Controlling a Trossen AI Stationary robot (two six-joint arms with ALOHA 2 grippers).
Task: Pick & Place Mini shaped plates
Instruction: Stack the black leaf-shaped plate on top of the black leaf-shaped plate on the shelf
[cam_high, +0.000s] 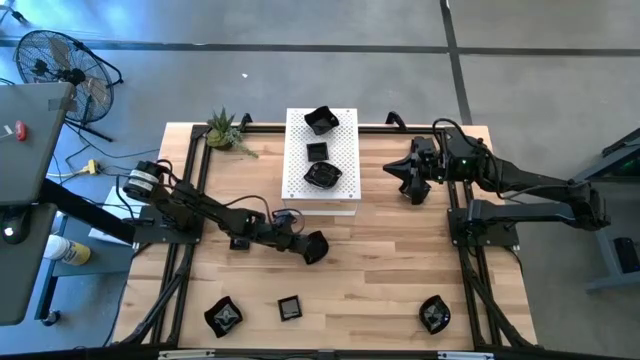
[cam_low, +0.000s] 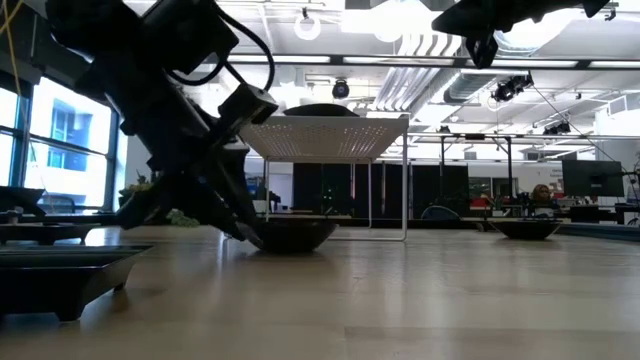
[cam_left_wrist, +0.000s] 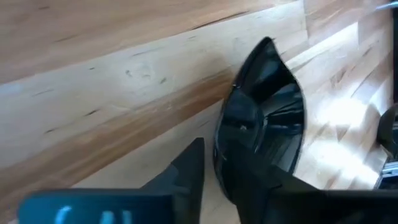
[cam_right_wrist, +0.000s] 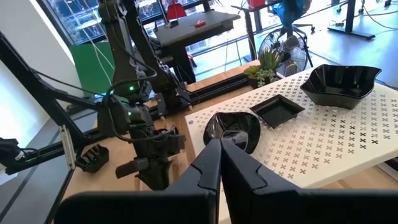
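Observation:
The mini shaped plates are glossy black dishes. Three sit on the white perforated board (cam_high: 342, 195): a wavy one (cam_high: 321, 120), a square one (cam_high: 317, 152) and a round one (cam_high: 322, 176). Three more lie near the table's near edge (cam_high: 222, 316), (cam_high: 290, 308), (cam_high: 434, 314). My left gripper (cam_high: 303, 245) is low at the table's middle, closing on another round plate (cam_high: 316, 248). My right gripper (cam_high: 415, 182) hangs shut above the table, right of the board. My left gripper (cam_left_wrist: 217, 162) is closing on the round plate's rim (cam_left_wrist: 227, 134) on the side toward the table's left. One finger (cam_left_wrist: 258, 186) lies inside the bowl and the other (cam_left_wrist: 186, 171) outside its wall. The fingers slant down from the left. The plate's underside (cam_low: 295, 246) rests on the table.
The board stands on thin legs (cam_low: 405, 180) at the table's far middle. A small green spiky plant (cam_high: 225, 130) is at the far left corner. Black frame rails (cam_high: 190, 200) run along the table's sides. Bare wood lies between the board and the near plates.

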